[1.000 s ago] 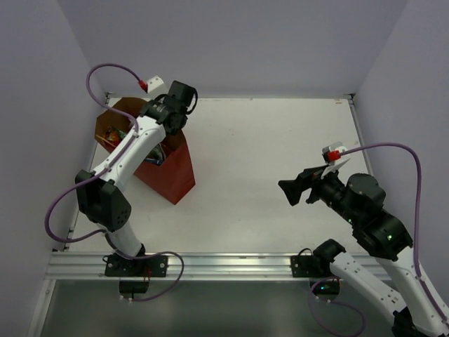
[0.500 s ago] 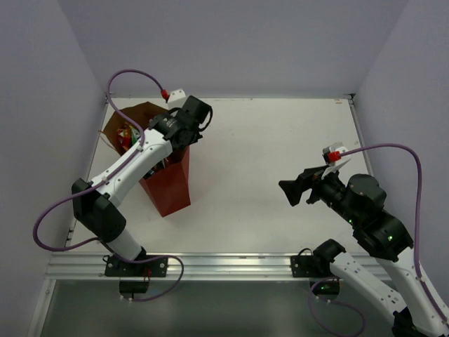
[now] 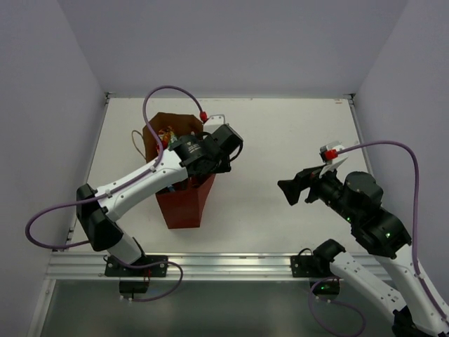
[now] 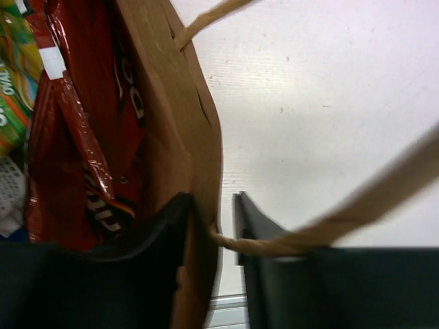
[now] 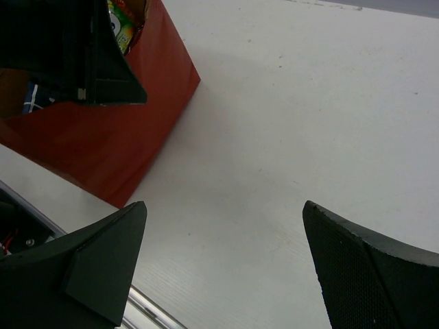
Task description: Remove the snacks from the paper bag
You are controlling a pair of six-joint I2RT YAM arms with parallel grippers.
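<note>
White table (image 3: 280, 140) carries the bag (image 3: 186, 207) upright, snacks (image 3: 167, 133) inside. Your left gripper (image 4: 211, 203) straddles its wall, one finger inside against a red packet (image 4: 89, 157), one outside by the handle (image 4: 322, 226); whether it pinches, you cannot tell. Your right gripper (image 5: 223, 212) hangs spread wide, bag ahead-left of it.

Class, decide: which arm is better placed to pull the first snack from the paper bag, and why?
Probably the left. The left gripper straddles the paper bag's rim, one finger inside beside a red snack packet. The right gripper hangs open over bare table, apart from the bag.
</note>
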